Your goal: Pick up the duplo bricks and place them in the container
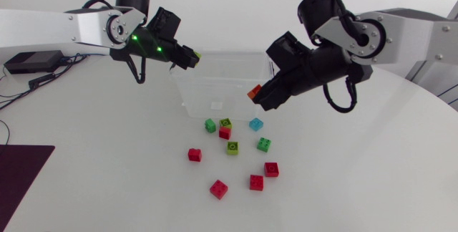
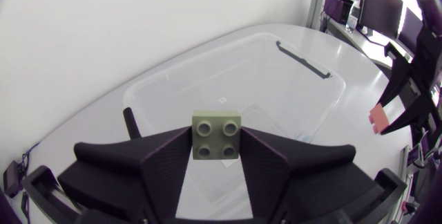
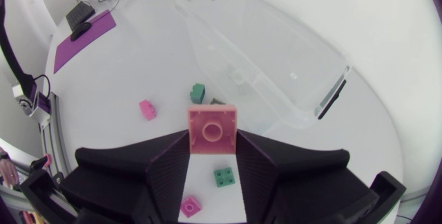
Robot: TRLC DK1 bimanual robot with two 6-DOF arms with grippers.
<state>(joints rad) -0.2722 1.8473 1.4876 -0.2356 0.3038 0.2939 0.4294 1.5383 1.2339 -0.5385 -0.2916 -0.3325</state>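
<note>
The left hand is clamped on a pale olive brick, both fingers pressing its sides, above the near rim of the clear container, which opens ahead of and below it. The right hand grips an orange brick between its fingers beside the container's opposite wall. Under and ahead of the right hand, loose bricks in red, green, lime and cyan lie scattered on the white tabletop, just outside the container.
</note>
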